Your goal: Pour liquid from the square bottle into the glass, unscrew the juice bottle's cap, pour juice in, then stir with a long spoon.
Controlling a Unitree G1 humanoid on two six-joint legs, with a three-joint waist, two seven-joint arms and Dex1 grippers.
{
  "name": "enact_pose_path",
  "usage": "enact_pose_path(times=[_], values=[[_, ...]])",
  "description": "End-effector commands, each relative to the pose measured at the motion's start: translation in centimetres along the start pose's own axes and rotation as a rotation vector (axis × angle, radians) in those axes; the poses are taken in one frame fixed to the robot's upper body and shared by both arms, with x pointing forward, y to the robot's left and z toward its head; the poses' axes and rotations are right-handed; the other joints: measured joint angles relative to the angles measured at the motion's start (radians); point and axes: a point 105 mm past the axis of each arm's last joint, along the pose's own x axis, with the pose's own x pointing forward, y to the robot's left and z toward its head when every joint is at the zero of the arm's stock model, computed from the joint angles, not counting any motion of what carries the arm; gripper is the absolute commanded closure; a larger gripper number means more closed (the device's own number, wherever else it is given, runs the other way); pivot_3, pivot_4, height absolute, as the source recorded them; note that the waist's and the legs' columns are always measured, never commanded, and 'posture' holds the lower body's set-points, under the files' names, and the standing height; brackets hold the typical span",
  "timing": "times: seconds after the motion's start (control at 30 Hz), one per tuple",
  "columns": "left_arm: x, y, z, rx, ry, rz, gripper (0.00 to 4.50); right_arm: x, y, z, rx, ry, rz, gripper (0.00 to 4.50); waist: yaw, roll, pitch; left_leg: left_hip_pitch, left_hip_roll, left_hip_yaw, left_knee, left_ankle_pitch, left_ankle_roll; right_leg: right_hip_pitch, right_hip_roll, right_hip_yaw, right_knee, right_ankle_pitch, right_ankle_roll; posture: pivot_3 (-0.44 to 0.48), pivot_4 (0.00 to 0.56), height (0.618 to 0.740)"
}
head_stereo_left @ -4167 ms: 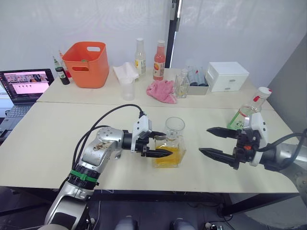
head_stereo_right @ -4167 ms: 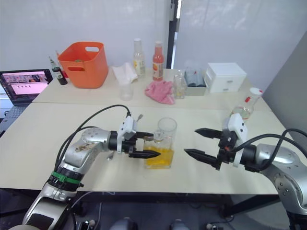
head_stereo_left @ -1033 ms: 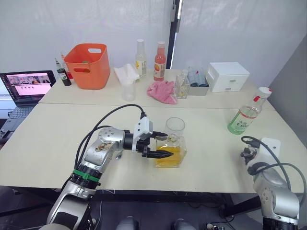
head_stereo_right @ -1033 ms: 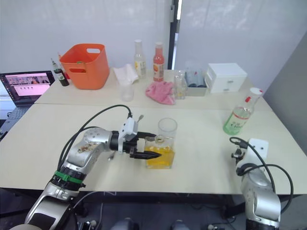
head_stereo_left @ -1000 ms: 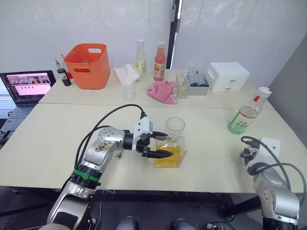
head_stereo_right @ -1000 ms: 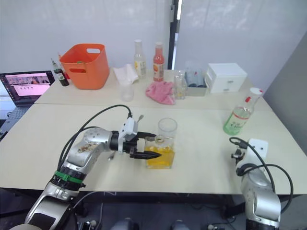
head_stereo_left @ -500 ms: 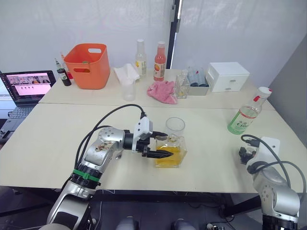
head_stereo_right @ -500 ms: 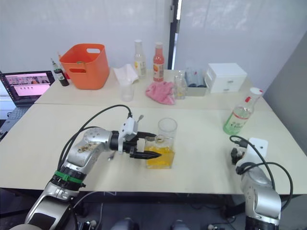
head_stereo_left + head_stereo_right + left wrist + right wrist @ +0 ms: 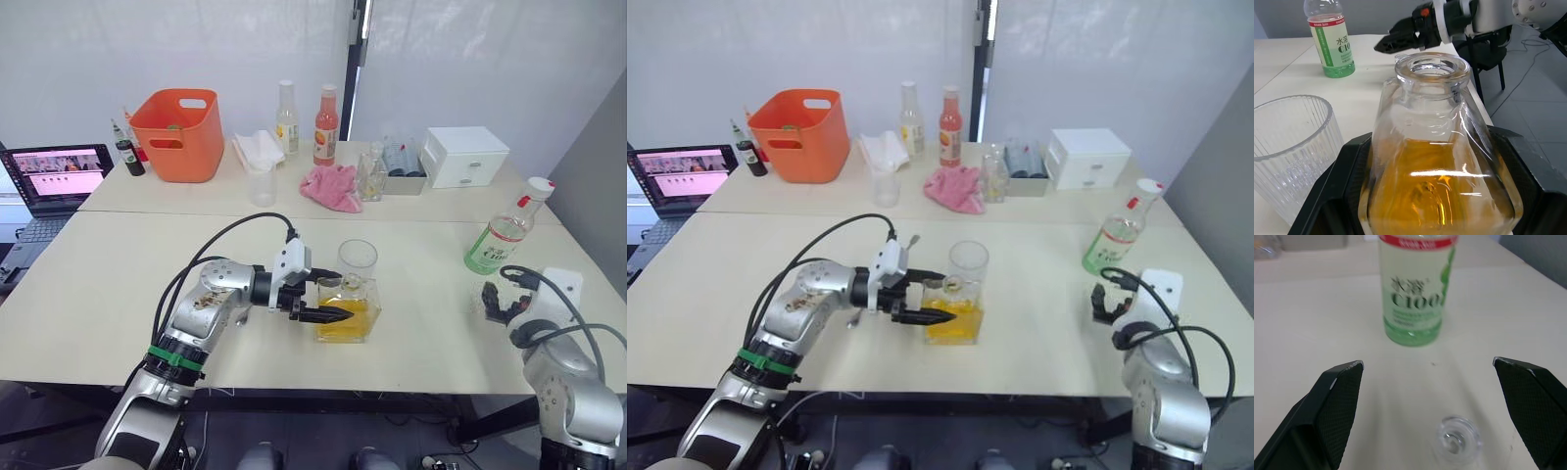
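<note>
The square bottle (image 9: pixel 346 315), half full of orange-yellow liquid and uncapped, stands mid-table. My left gripper (image 9: pixel 331 295) is shut on it, one black finger (image 9: pixel 1339 186) on each flat side. Just behind it is the empty ribbed glass (image 9: pixel 358 260). The juice bottle (image 9: pixel 504 241) with its white, red-banded cap (image 9: pixel 539 186) stands at the right. My right gripper (image 9: pixel 1427 362) is open and points at the juice bottle from a short way off. The long spoon's bowl (image 9: pixel 912 238) peeks out behind my left gripper.
A small clear stopper (image 9: pixel 1458 440) lies on the table between my right fingers. At the back stand an orange tub (image 9: pixel 176 132), a laptop (image 9: pixel 54 174), two tall bottles (image 9: pixel 326 122), a small cup (image 9: pixel 261 184), a pink cloth (image 9: pixel 331 186) and a white drawer box (image 9: pixel 462 155).
My right arm, earlier stretched toward the table's middle and then pulled back, has moved toward the juice bottle. The left gripper and square bottle have stayed put.
</note>
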Motion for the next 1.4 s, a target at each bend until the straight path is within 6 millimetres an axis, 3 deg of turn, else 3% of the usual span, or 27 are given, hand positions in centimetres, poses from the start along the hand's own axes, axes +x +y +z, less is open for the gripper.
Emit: enact_pose_path(times=[0.03,0.13,0.33,0.57,0.73,0.9,1.2,1.4], values=[[-0.8,-0.5,1.5,0.032,-0.044,-0.024,1.70,-1.5,1.6,4.0,-0.041,-0.171,0.178,0.00,-0.005,0.000,0.000,0.000,0.001,0.000,0.000,0.000,0.000,0.000,0.000,0.000,0.000,0.000,0.000,0.000,0.150,0.715],[-2.0,-0.7,2.0,0.027,-0.078,-0.011,1.70,-3.1,3.9,5.0,-0.049,-0.221,0.401,0.00,-0.019,0.001,0.001,0.000,0.002,0.000,-0.001,0.000,0.000,0.000,0.002,0.000,-0.001,0.000,0.000,0.000,0.150,0.715],[-4.8,-0.6,3.0,0.033,-0.099,0.047,1.70,-5.4,7.4,3.3,-0.071,-0.135,0.705,0.00,-0.023,0.001,0.001,0.000,0.004,-0.001,-0.001,0.000,0.000,0.000,0.004,0.001,0.000,0.000,0.000,0.000,0.150,0.715],[-8.7,-0.3,3.7,0.032,-0.049,0.136,1.70,-5.5,9.0,2.1,-0.083,-0.106,0.781,0.00,-0.019,0.001,0.002,0.000,0.004,-0.001,-0.001,0.000,-0.001,-0.001,0.004,0.002,-0.001,0.000,-0.001,0.000,0.150,0.715],[-11.2,2.5,4.5,0.098,-0.006,0.286,1.70,-5.1,9.1,1.5,-0.078,-0.085,0.792,0.00,-0.011,0.001,0.003,0.000,0.003,-0.001,0.000,0.000,-0.001,-0.001,0.004,0.002,0.000,0.000,-0.001,0.000,0.150,0.715],[-11.2,4.6,5.3,0.170,-0.018,0.362,1.70,-5.1,9.4,1.4,-0.062,-0.073,0.808,0.00,-0.003,0.000,0.003,-0.001,0.003,0.000,0.000,0.001,-0.001,-0.001,0.004,0.002,-0.001,0.000,-0.001,0.000,0.150,0.715],[-8.0,10.1,7.2,0.405,-0.045,0.486,1.70,-5.5,11.0,2.0,-0.036,-0.090,0.855,0.00,0.005,-0.001,0.004,-0.003,0.002,0.000,0.001,0.001,-0.001,-0.002,0.004,0.002,0.000,0.000,-0.001,0.000,0.150,0.715],[-5.4,11.7,8.0,0.590,-0.031,0.497,1.70,-6.0,11.7,2.5,-0.026,-0.106,0.863,0.00,0.005,-0.002,0.004,-0.006,0.002,0.000,0.001,0.001,-0.001,-0.005,0.004,0.002,-0.001,0.001,-0.001,0.000,0.150,0.715]])
